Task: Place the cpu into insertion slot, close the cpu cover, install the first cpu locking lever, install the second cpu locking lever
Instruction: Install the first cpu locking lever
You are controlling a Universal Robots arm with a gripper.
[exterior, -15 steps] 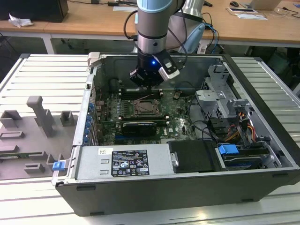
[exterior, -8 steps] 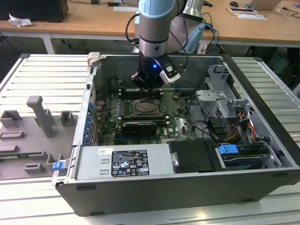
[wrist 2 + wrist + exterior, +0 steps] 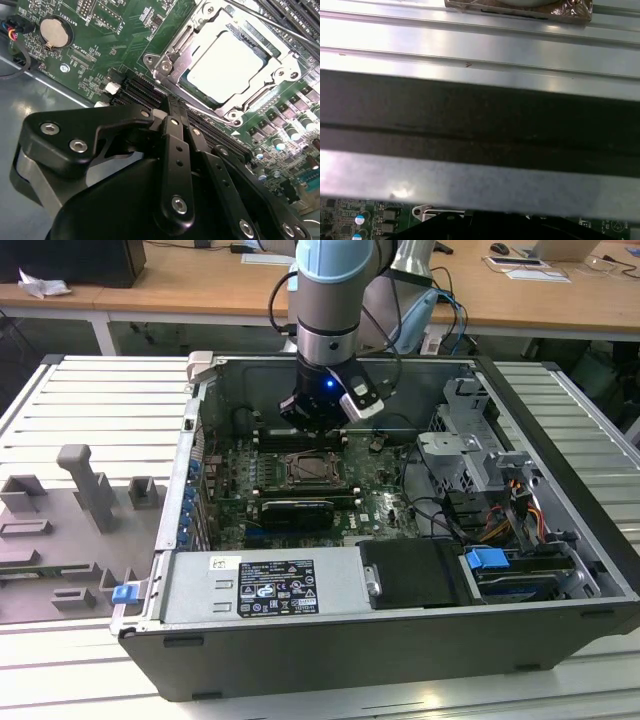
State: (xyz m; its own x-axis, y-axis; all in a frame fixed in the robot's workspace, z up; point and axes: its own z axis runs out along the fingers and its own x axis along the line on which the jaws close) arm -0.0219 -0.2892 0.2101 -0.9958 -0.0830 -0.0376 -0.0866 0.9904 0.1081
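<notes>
Here, gripper [image 3: 172,107] with black fingers [image 3: 176,145] drawn together into a narrow tip, holding nothing, poised just short of the cpu cover [image 3: 176,47]. Beyond the tip, cpu [image 3: 225,65] seated in the insertion slot [image 3: 260,50], silver frame lying closed around it. Printed white lettering on the green motherboard [image 3: 115,30], too small to read; likewise the white label [image 3: 276,586] on the power supply. Above, arm [image 3: 330,300] held upright, wrist pointing down into the open computer case [image 3: 560,410].

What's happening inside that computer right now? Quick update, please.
Tool shut, empty, above the board. Cpu seated in the insertion slot, cpu cover down around it. Nothing in the way.
</notes>
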